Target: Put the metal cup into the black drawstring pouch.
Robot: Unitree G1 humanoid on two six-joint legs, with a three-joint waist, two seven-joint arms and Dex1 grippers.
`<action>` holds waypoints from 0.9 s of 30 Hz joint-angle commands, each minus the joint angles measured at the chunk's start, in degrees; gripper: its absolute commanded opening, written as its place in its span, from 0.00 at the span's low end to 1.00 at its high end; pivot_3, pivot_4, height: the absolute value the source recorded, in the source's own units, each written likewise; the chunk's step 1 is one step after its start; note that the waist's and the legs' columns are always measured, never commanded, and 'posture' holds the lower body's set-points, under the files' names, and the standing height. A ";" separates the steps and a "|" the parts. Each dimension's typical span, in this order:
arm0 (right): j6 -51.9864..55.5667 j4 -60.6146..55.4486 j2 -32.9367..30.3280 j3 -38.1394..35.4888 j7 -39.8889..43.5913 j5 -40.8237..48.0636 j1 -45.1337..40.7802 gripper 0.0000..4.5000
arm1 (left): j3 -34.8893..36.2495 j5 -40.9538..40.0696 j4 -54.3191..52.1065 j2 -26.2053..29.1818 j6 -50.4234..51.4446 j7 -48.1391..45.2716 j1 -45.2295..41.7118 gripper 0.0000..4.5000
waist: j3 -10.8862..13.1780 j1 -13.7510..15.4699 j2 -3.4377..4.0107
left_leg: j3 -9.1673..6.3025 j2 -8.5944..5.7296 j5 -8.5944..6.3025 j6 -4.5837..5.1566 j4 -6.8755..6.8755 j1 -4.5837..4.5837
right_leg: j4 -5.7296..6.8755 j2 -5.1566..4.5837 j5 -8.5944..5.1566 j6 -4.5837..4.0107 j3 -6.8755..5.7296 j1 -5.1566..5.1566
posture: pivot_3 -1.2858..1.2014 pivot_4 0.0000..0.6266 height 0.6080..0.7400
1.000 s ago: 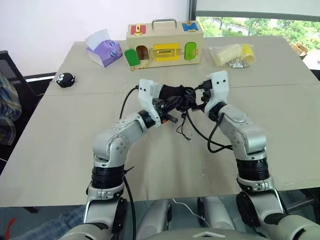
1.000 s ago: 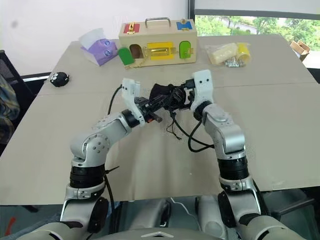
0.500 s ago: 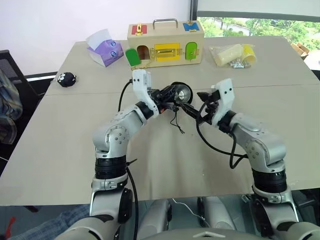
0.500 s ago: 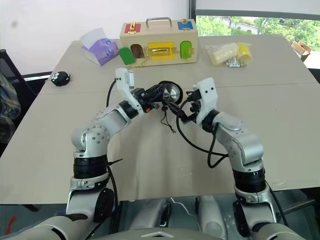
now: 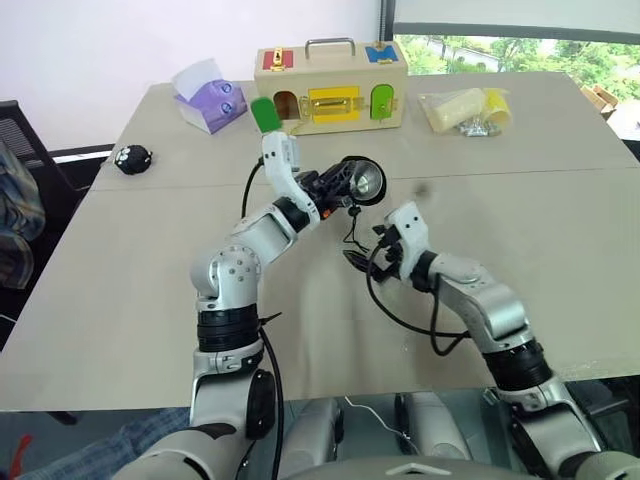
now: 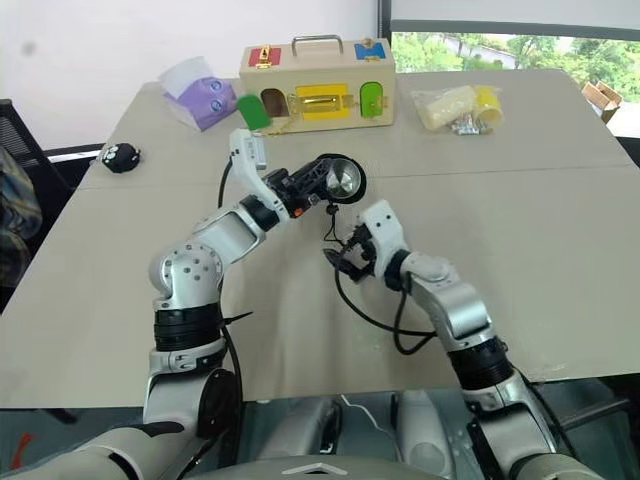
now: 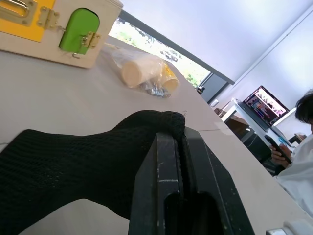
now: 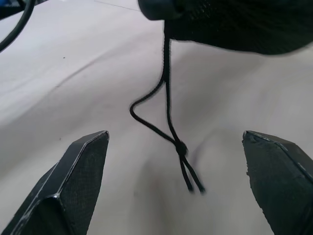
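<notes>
My left gripper (image 5: 338, 190) is shut on the rim of the black drawstring pouch (image 7: 73, 161) and holds it up above the table's middle. The metal cup (image 5: 367, 181) sits inside the pouch (image 5: 346, 170), its shiny open end showing at the mouth. The pouch's thin cord (image 8: 167, 105) hangs down from it. My right gripper (image 5: 360, 257) is lower, just under the pouch and near the tabletop. It stands wide open with nothing in it, and the knotted cord end dangles between its fingertips (image 8: 85, 156).
At the far edge of the table stand a wooden lock box (image 5: 330, 85), a purple tissue box (image 5: 210, 102) and a plastic bag of yellow items (image 5: 465, 108). A small round black toy (image 5: 130, 158) lies far left. A seated person (image 7: 303, 147) and a laptop (image 7: 261, 100) are beyond the table.
My right gripper has let go of the pouch and dropped down beneath it toward the table. My left gripper keeps its grip, and the cup's shiny opening now shows in the pouch's mouth.
</notes>
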 commanded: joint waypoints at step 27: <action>-13.42 -0.31 -3.53 -14.17 -8.08 -7.03 -4.98 0.02 | -1.13 0.87 -1.40 0.21 -2.45 -0.59 0.48 0.00 | -0.01 0.34 -0.01 | -0.05 -0.02 0.00 0.00 0.02 -0.04 | 0.00 0.00 0.00 0.00 -0.04 -0.01 | 0.52 0.24 0.77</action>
